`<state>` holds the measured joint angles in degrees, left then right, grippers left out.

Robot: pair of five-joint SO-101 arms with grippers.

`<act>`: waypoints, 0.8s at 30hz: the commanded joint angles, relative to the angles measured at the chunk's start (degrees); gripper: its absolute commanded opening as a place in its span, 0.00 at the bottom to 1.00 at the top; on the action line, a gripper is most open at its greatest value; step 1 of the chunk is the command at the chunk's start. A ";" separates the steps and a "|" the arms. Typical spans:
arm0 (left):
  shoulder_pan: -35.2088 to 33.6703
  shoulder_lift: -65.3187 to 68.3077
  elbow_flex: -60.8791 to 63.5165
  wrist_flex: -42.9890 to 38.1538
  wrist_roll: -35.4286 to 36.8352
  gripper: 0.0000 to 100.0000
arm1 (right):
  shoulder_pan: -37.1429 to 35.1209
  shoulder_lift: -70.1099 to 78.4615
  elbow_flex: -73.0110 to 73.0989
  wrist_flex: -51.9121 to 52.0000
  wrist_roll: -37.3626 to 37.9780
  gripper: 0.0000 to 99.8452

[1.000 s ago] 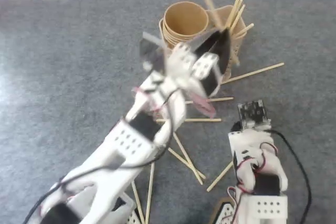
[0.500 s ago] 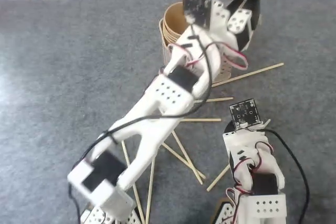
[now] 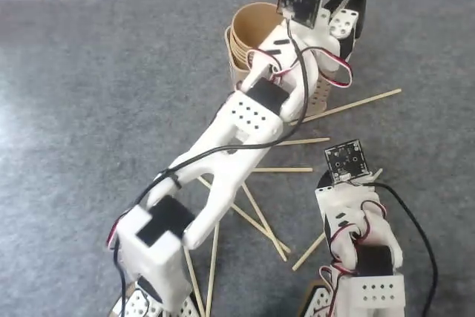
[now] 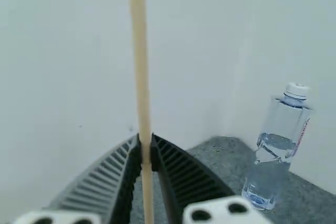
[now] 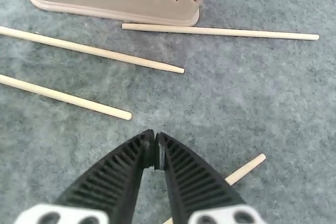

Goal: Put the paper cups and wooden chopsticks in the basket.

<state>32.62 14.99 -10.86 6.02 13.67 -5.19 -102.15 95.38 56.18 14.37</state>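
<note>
Left claw: the left gripper (image 4: pixel 145 141) is pinched shut on one pale wooden chopstick (image 4: pixel 138 51), gripped low on its length so that it stands upright.
Position: it hangs over the beige perforated plastic basket (image 3: pixel 320 100), which sits by the far edge of the grey carpeted table (image 3: pixel 89 109).
Likely reason: an upright stick should drop end-first through the basket's open top.
Cups: a stack of brown paper cups (image 3: pixel 256 26) already stands in the basket's left part.
Right claw: the right gripper (image 5: pixel 155 142) is fully closed on nothing, low over the table toward its near edge.
Loose chopsticks: several (image 3: pixel 282 170) lie flat between the basket and the near edge, and one (image 5: pixel 220 32) lies just beside the basket's base.
</note>
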 commanded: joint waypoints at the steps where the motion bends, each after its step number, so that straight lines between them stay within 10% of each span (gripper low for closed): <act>1: -2.11 -6.24 -2.42 0.88 -2.55 0.01 | -0.48 0.04 1.14 -0.75 0.70 0.01; 24: -4.57 -6.77 5.49 11.52 -2.46 0.08 | -0.48 0.04 1.14 -0.75 0.70 0.01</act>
<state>28.31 12.53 -4.70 16.92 11.21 -5.27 -102.15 95.38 56.18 14.37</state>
